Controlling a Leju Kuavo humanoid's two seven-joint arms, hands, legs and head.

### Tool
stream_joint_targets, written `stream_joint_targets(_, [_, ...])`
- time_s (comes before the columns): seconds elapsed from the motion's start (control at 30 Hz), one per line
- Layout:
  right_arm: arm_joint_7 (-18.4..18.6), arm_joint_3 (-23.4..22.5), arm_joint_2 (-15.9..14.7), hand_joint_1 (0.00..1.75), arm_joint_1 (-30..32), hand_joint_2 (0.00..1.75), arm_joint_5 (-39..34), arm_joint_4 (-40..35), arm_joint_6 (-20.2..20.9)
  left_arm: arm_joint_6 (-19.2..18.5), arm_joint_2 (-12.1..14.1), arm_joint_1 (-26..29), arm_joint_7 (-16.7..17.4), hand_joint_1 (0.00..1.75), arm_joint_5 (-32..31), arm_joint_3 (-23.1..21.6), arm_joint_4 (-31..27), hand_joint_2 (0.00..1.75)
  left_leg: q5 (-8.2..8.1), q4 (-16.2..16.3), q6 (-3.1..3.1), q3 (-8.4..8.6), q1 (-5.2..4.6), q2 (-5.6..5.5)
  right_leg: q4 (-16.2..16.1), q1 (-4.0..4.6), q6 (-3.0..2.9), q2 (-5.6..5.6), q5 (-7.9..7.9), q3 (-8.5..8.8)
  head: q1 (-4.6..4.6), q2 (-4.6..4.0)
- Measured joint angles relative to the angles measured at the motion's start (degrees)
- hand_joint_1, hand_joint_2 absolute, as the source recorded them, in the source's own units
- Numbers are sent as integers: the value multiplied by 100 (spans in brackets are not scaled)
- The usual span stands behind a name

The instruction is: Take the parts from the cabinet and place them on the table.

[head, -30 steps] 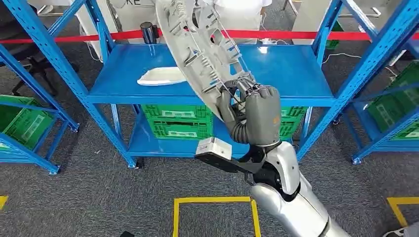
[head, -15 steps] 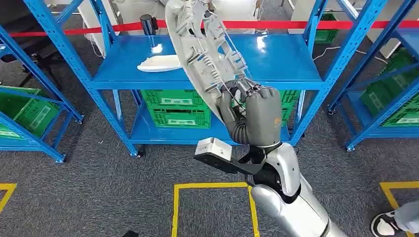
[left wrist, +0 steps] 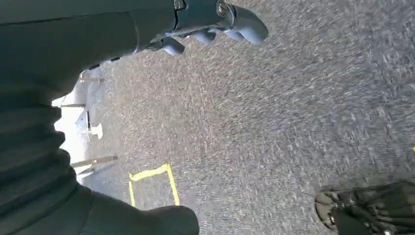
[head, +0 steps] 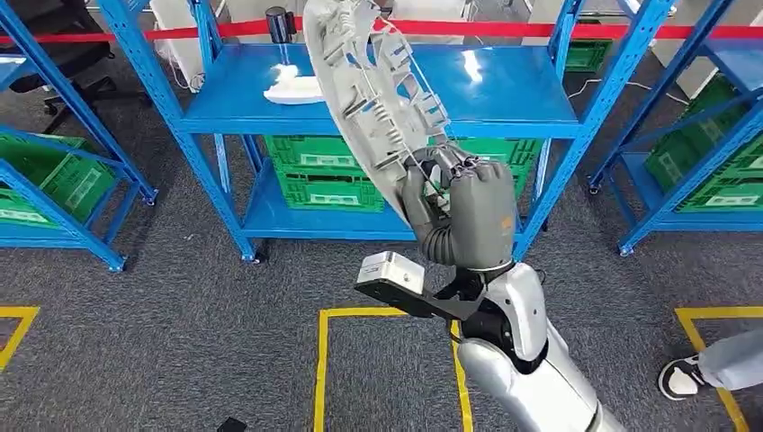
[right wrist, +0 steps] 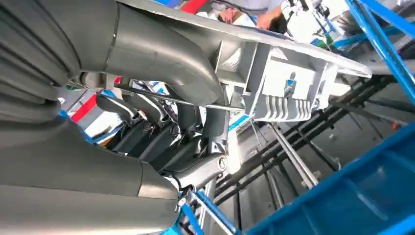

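One long grey ribbed plastic panel (head: 373,85) stands in the right hand (head: 468,211) at frame centre, fingers (head: 423,193) clasped on its lower end, long axis rising toward upper left. A white part (head: 292,90) lies on the blue steel shelf (head: 504,99). Left hand (left wrist: 215,22): finger state indeterminate.

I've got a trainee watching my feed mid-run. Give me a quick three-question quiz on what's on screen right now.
1. True or false: the right hand holds the large grey plastic part raised in front of the blue shelf.
2. What lies on the shelf's top board near the black cylinder? A) a white part B) a green crate C) a red box
3. Fill in: the green crates sit on the ____ board of the shelf.

Key: 1 true; 2 A, the white part; 3 lower.
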Motion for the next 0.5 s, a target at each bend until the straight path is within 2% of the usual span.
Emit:
stream_joint_targets(0.03, [2, -2, 0, 175, -2, 175, 0, -2, 0, 2, 0, -1, -2, 0, 0, 0, 2, 175, 55, -16, -38, 7, 8, 0, -31, 8, -16, 8, 29, -42, 35, 0])
stream_joint_targets(0.1, [-2, -2, 0, 175, -8, 175, 4, -7, 0, 2, 0, 6, -2, 0, 0, 0, 4, 175, 177, -72, -123, -7, 19, -6, -31, 22, -110, 5, 140, -99, 41, 0])
stream_joint_targets(0.13, [-2, -2, 2, 175, -18, 175, 7, -7, 0, 2, 7, 19, -2, 0, 0, 0, 4, 175, 71, -19, -158, -43, 48, -19, -55, -17, -164, -30, 231, -149, 48, 0])
stream_joint_targets(0.17, [-2, -2, 15, 175, -16, 175, 7, -9, 0, 2, 2, 21, 2, 0, 0, 0, 7, 175, -247, 156, -198, -122, 42, -25, -55, -25, -206, -26, 298, -225, 15, 0])
stream_joint_targets(0.2, [-2, -2, 22, 175, -15, 175, 9, -11, -2, 2, -2, 20, -2, 0, 0, 0, 9, 175, -633, 509, -230, -232, 58, -24, -54, -26, -225, -26, 373, -313, -5, 0])
stream_joint_targets(0.23, [0, -2, 31, 175, -15, 175, 9, -11, 0, 2, -4, 17, -4, 0, 0, 0, 9, 175, -949, 919, -261, -332, 70, -24, -53, -23, -226, -24, 445, -403, -5, 0])
stream_joint_targets(0.27, [0, -2, 33, 175, -8, 175, 11, -11, 2, 2, -4, 13, -5, 0, 0, 0, 9, 175, -1157, 1346, -282, -404, 71, -25, -46, -22, -219, -23, 523, -504, -13, 0])
stream_joint_targets(0.3, [0, -2, 33, 175, 0, 175, 20, -11, 7, 2, -4, 13, -7, 0, 0, -2, 9, 175, -1162, 1639, -295, -417, 71, -24, -41, -23, -210, -24, 594, -601, -9, 0])
stream_joint_targets(0.33, [-2, -2, 33, 175, 9, 175, 26, -11, 16, 2, -2, 15, -7, 0, 2, 0, 9, 175, -984, 1725, -300, -330, 74, -24, -36, -23, -197, -25, 677, -711, -11, 0])
stream_joint_targets(0.37, [-2, -4, 33, 175, 18, 175, 31, -11, 20, 2, 0, 15, -7, 0, 11, -2, 9, 175, -753, 1596, -294, -153, 76, -24, -30, -25, -180, -26, 746, -809, -11, 0])
stream_joint_targets(0.4, [-15, -9, 33, 175, 22, 175, 33, -11, 26, 2, 4, 13, -9, 0, 20, 0, 4, 175, -558, 1262, -280, 143, 76, -24, -22, -26, -161, -27, 819, -907, -11, 0])
stream_joint_targets(0.43, [-35, -15, 35, 175, 20, 175, 35, -11, 31, 2, 4, 6, -11, 0, 24, 0, -2, 175, -525, 768, -261, 541, 76, -26, -8, -26, -139, -25, 886, -975, -11, 0])
stream_joint_targets(0.47, [-57, -28, 48, 175, 22, 175, 35, -13, 33, 2, 4, -13, -11, 0, 42, -2, -7, 175, -818, 209, -227, 941, 71, -42, 6, -13, -108, -26, 934, -1020, -13, 0])
stream_joint_targets(0.5, [-66, -53, 55, 175, 11, 175, 35, -11, 40, 2, 4, -22, -15, 0, 48, 0, -11, 175, -986, -241, -162, 1189, 35, -62, 8, -5, -74, -38, 982, -1036, 7, 0])
